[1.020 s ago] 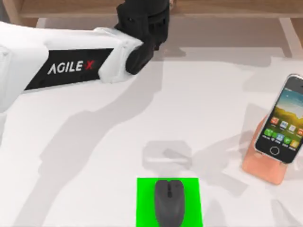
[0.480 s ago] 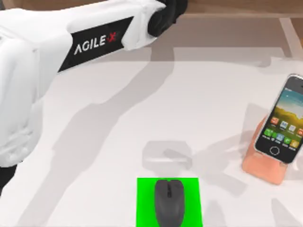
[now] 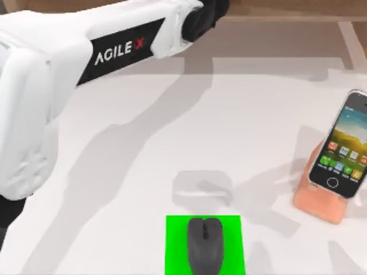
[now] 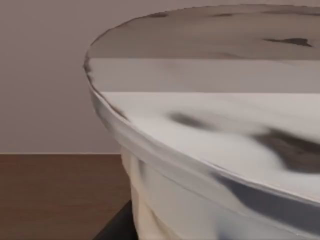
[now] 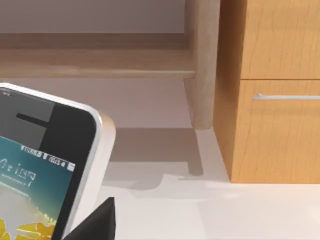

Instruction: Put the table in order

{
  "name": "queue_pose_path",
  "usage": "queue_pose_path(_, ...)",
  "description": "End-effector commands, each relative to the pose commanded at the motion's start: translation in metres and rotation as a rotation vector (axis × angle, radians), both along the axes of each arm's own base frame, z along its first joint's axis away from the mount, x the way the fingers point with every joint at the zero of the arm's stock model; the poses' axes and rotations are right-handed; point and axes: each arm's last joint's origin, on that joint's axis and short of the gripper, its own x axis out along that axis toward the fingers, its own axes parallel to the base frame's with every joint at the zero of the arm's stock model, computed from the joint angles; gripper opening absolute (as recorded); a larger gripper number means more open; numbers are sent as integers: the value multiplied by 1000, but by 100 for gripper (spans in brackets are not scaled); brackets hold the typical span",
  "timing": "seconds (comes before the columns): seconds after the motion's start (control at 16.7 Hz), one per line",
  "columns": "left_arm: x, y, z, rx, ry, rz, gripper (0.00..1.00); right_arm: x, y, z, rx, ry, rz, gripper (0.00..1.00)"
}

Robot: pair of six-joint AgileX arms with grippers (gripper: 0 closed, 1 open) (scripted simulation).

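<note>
A dark mouse (image 3: 205, 244) lies on a green mat (image 3: 175, 243) at the near edge of the white table (image 3: 114, 189), just right of the middle. A faint grey patch lies on the table just beyond the mat. Farther back, on the right side, a phone (image 3: 342, 144) with a lit screen leans tilted in a pink stand (image 3: 315, 197); the right wrist view shows the phone's top corner (image 5: 45, 165) close up. The white left arm (image 3: 86, 63), lettered AGILEX, reaches from the left side across the far left of the table, its black end (image 3: 205, 16) at the far edge, where the wooden structure (image 3: 275, 8) runs along the table. Whether the left gripper is spread or closed cannot be told. The left wrist view shows a curved white, grey-mottled surface (image 4: 210, 140) against a plain wall and a brown floor. In the right wrist view, a wooden post (image 5: 202, 65) and a drawer front with a metal handle (image 5: 285, 96) stand at the table's far edge.
</note>
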Motion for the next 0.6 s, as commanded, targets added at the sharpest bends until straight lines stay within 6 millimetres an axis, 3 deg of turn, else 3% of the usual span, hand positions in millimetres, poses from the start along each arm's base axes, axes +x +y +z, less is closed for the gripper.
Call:
queue_pose_path(0.12, -2, -4, 4, 7, -14, -2, 0, 0, 0, 0, 0, 0, 0, 100)
queue_pose_path(0.42, -17, -39, 4, 100, -45, -56, 0, 0, 0, 0, 0, 0, 0, 100)
queue_pose_path(0.6, -8, -23, 7, 63, -40, -29, 0, 0, 0, 0, 0, 0, 0, 100)
